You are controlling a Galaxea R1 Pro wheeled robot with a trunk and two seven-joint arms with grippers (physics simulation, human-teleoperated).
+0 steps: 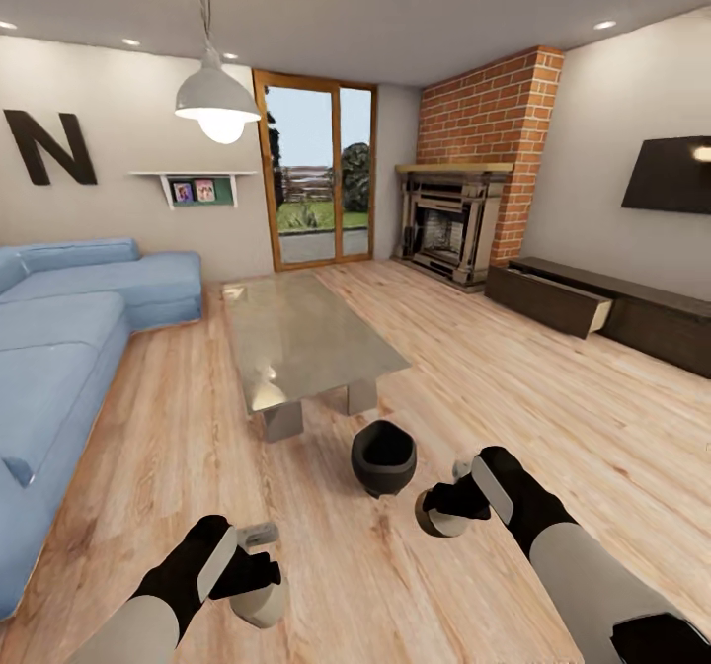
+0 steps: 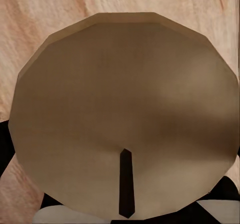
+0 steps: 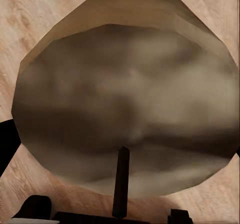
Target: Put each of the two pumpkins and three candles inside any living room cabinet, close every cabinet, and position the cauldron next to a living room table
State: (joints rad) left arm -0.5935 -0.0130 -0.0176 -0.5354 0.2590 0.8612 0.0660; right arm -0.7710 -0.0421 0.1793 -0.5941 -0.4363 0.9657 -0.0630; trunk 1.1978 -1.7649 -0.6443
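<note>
Candles [image 2: 125, 114] tan, stubby, dark-wicked, one in each end effector

Floor [image 1: 513, 368]: light wood planks.
On floor: glass-topped coffee table [image 1: 296, 333] on 2 grey legs, black cauldron [image 1: 383, 456] just beside it, blue sofa [image 1: 59, 338], low dark cabinet [image 1: 632, 313].
</note>
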